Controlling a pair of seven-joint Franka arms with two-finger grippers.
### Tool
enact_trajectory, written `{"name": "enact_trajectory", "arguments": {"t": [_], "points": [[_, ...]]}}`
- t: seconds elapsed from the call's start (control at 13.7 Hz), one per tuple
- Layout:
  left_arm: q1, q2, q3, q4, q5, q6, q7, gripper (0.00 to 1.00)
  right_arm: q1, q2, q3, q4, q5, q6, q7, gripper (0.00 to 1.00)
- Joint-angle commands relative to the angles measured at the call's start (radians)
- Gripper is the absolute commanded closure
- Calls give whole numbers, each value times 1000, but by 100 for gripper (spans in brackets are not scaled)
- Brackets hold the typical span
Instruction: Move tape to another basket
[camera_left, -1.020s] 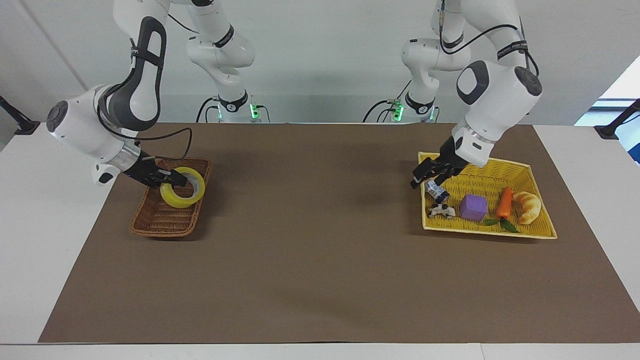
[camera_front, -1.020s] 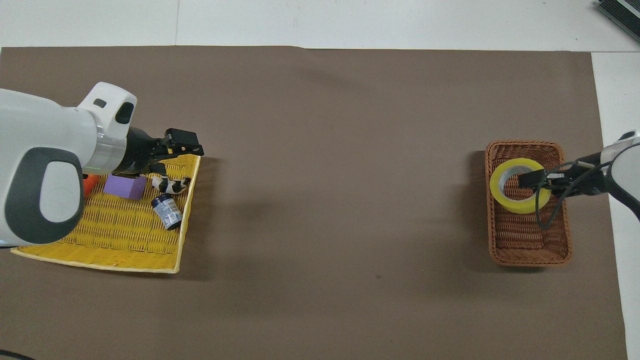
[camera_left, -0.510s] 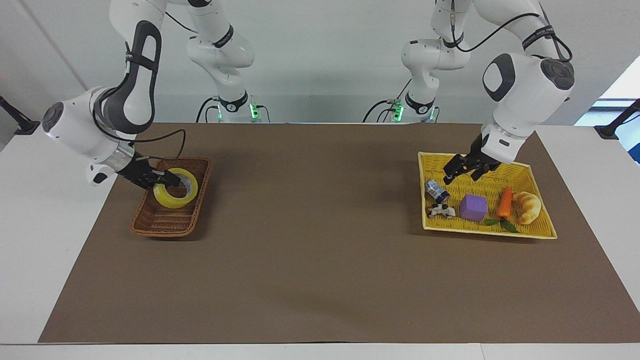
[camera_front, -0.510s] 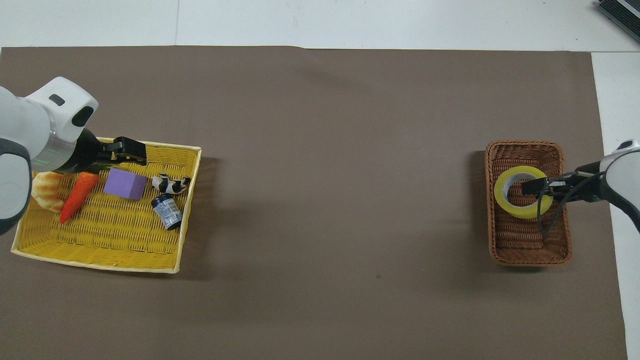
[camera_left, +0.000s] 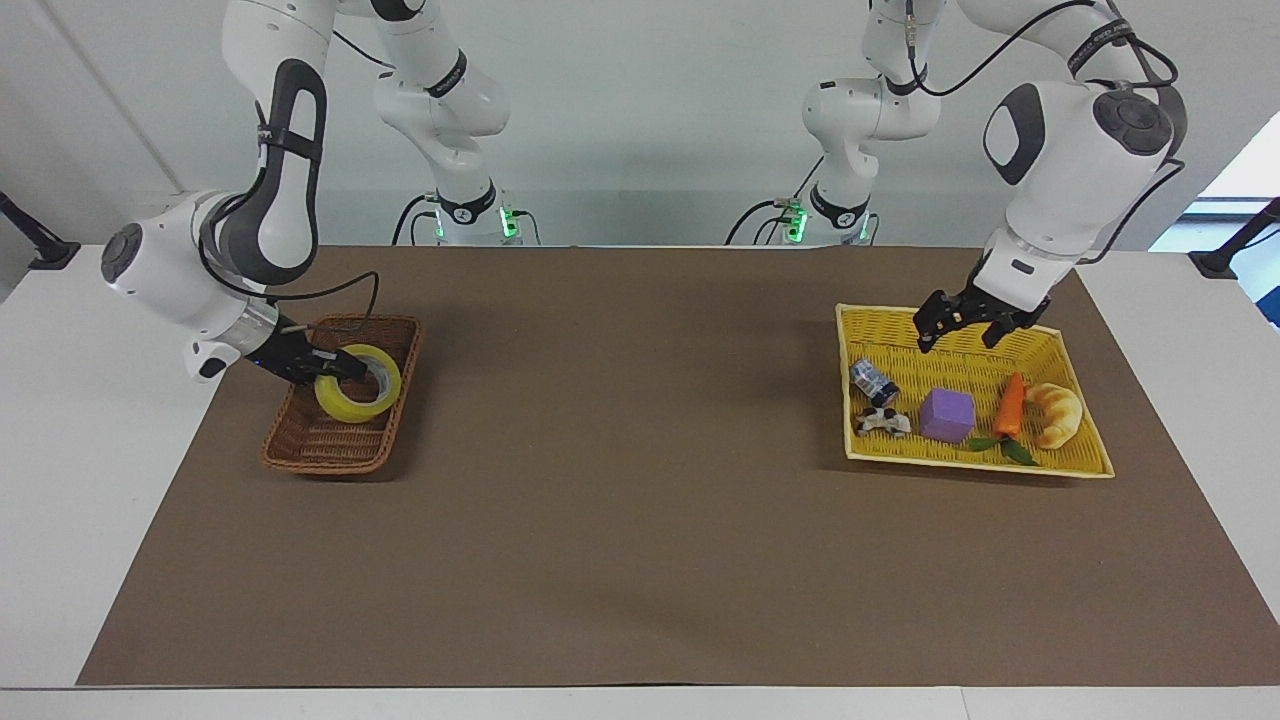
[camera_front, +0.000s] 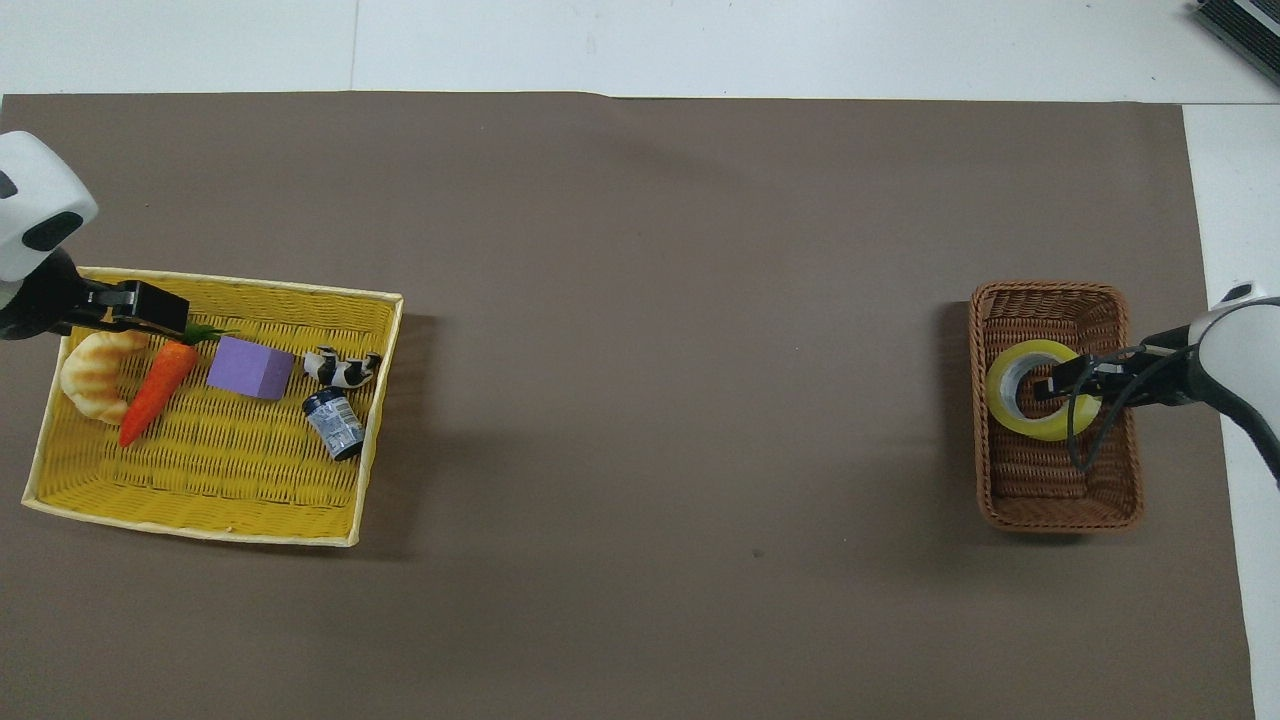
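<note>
The tape (camera_left: 345, 408), a yellow roll with a white core, leans tilted inside the brown wicker basket (camera_left: 320, 450) at the right arm's end of the table. My right gripper (camera_left: 345, 372) reaches down into that basket, its tip in the roll's hole and on the roll's wall. The overhead view shows the same: the tape (camera_front: 1030, 428) in the basket (camera_front: 1050, 490) with the right gripper (camera_front: 1055, 385) at its core. My left gripper (camera_left: 957, 335) hangs open and empty above the yellow basket (camera_left: 980, 463), over the end that holds the carrot.
The yellow basket (camera_front: 200, 500) at the left arm's end holds a purple cube (camera_front: 250, 367), a carrot (camera_front: 155, 385), a croissant (camera_front: 90, 372), a small can (camera_front: 335, 425) and a black-and-white toy (camera_front: 340, 368). A brown mat (camera_front: 650, 350) covers the table between the baskets.
The right gripper has lowered the tape deeper into the brown basket. The left arm has risen and drawn back from the yellow basket's inner edge toward its own end of the table.
</note>
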Motion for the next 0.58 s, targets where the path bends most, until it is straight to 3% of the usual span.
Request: {"name": "enact_trajectory", "arguments": {"t": [0.0,0.29,0.51], "points": [[5,19,-8,88,28,-82,25,0,-12,-5,11,-2,-14,10,-28,0],[6,6,-8,79,2,-67,17,0,-6,1,11,59,0,11,-21,0],[57,12,-7,110,-143,-76,11,0,11,1,11,133,-20,13,-19,0]]}}
